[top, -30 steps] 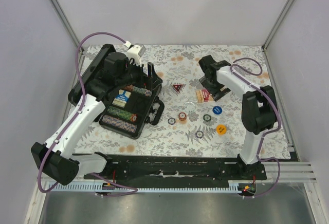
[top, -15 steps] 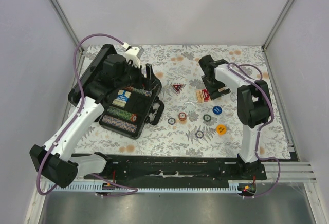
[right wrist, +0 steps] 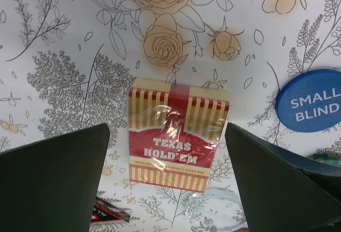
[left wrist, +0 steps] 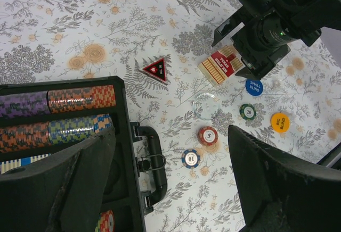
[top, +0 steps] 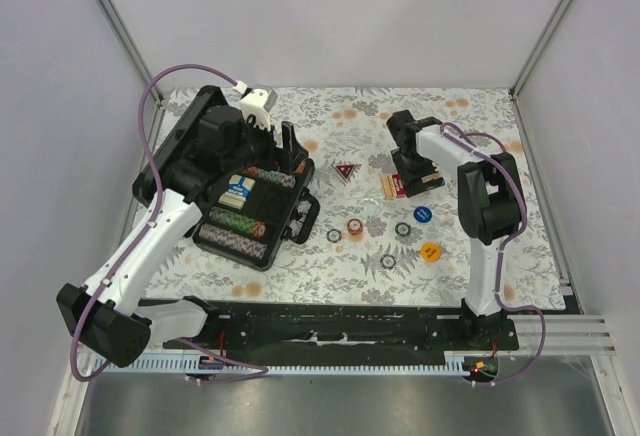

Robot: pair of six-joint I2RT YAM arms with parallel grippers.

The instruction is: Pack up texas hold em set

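The black case [top: 181,144] of the texas hold em set lies open at the left, rows of chips [top: 238,226] inside and its handle [left wrist: 154,163] facing the loose pieces. My left gripper [top: 290,153] hangs open over the case's right edge and holds nothing [left wrist: 171,136]. The red card deck [top: 396,187] lies flat on the cloth. Directly above it my right gripper [top: 410,168] is open, a finger on each side of the deck [right wrist: 178,139] and apart from it. A red-marked triangle [top: 346,170] lies between case and deck.
Loose chips lie right of the case: a blue-white one [left wrist: 191,158], a red one [left wrist: 208,135], a green one [left wrist: 247,111], a blue "small blind" [right wrist: 311,101] and an orange "big blind" [top: 431,252]. A clear disc [left wrist: 205,104] rests just below the deck.
The right arm's elbow has swung inward and its gripper has settled a little closer over the deck. The left arm has barely shifted. Both grippers stayed open.
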